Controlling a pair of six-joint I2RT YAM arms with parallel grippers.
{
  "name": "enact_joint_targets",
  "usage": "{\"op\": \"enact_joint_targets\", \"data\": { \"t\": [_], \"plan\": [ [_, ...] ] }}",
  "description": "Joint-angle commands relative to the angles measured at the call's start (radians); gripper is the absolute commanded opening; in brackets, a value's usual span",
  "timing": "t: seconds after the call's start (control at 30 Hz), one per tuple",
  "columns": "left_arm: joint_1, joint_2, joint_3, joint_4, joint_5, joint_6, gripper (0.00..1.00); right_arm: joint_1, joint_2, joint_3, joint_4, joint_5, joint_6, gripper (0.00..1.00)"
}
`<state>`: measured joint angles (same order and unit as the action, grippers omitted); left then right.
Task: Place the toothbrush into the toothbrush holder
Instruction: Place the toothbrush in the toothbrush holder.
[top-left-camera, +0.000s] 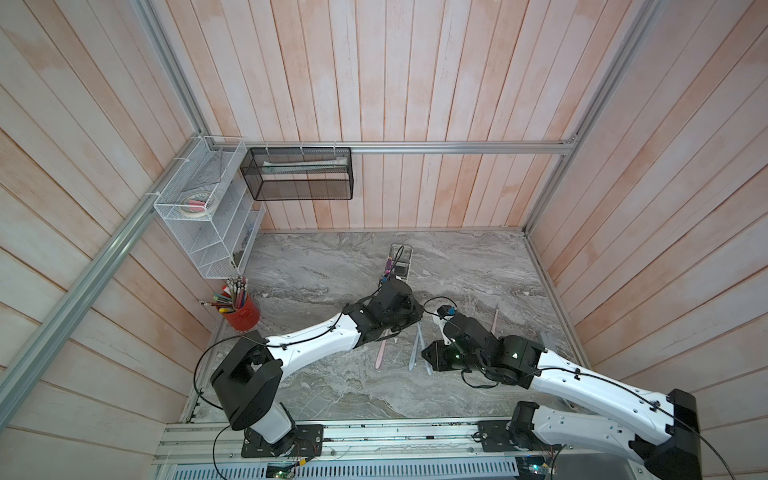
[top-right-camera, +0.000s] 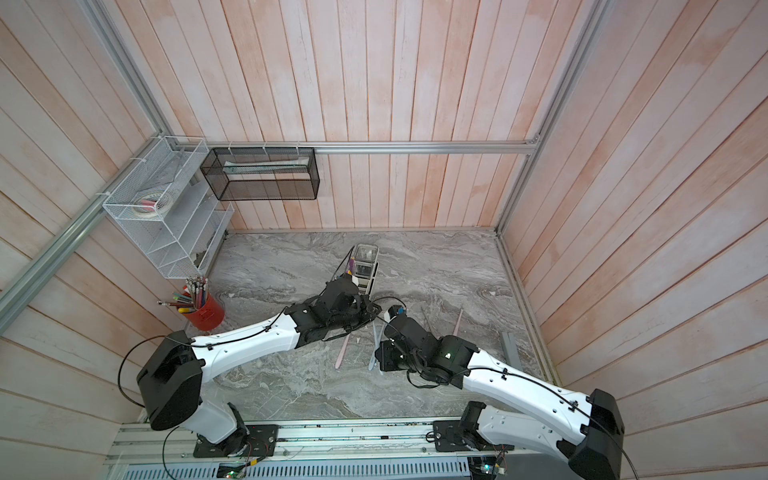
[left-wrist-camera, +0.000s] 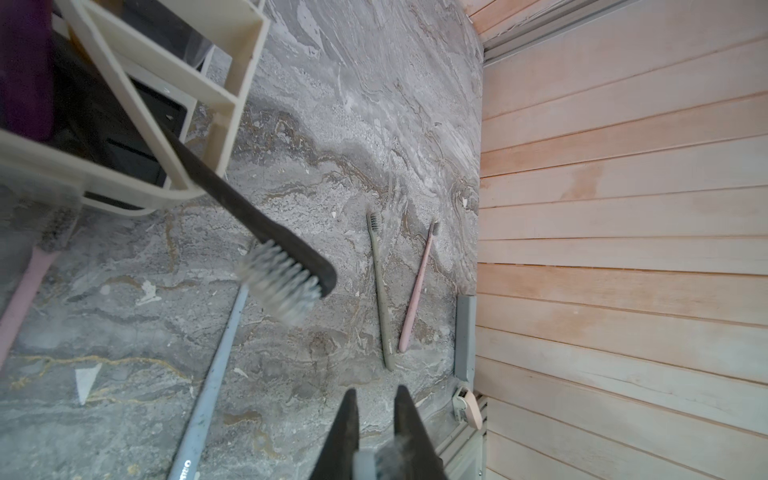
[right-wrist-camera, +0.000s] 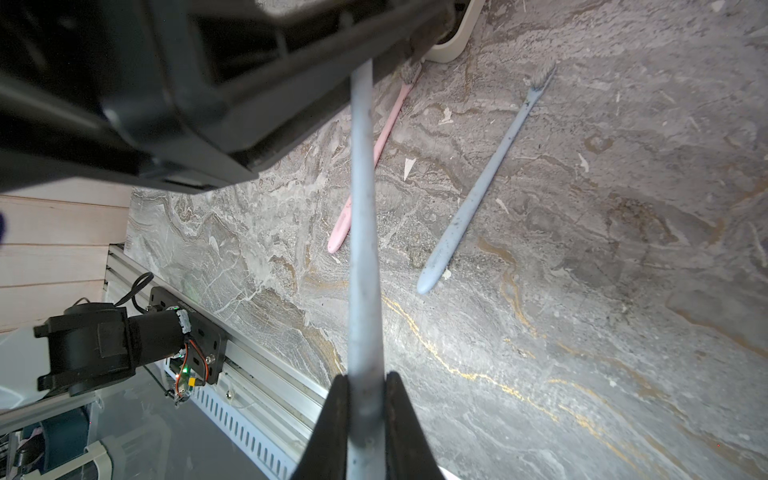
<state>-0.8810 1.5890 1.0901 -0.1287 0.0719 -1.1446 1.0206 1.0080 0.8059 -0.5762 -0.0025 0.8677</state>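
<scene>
We hold one blue toothbrush (right-wrist-camera: 363, 249) between both grippers, right beside the toothbrush holder (left-wrist-camera: 232, 99).

Our right gripper (right-wrist-camera: 363, 378) is clamped on the handle. The handle runs straight out from its fingers and disappears under the black body of our left wrist. Our left gripper (left-wrist-camera: 376, 392) stands narrow, with a blurred pale-blue head and grey bristles caught between the roots of its fingers. The cream holder stands upright close ahead of the left gripper and off to one side. A dark toothbrush (left-wrist-camera: 232, 195) leans out of one of its compartments, bristle end toward the left fingers. On the marble table (right-wrist-camera: 582, 332) beyond the right gripper lie a pink toothbrush (right-wrist-camera: 384, 133) and a second blue toothbrush (right-wrist-camera: 478, 187), apart from each other. Ahead of the left fingertips a green toothbrush (left-wrist-camera: 380, 291) and a pale pink toothbrush (left-wrist-camera: 417, 291) lie near each other.
</scene>
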Motion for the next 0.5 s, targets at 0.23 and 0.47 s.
{"op": "enact_joint_targets", "data": {
  "t": [0.23, 0.47],
  "plan": [
    [-0.001, -0.033, -0.025, -0.013, 0.005, 0.006, 0.04, 0.005, 0.003, 0.014, 0.001, 0.002, -0.001, 0.08],
    [0.003, -0.026, -0.012, -0.026, -0.009, 0.015, 0.00, 0.006, 0.000, 0.022, -0.008, 0.010, -0.007, 0.10]
  ]
}}
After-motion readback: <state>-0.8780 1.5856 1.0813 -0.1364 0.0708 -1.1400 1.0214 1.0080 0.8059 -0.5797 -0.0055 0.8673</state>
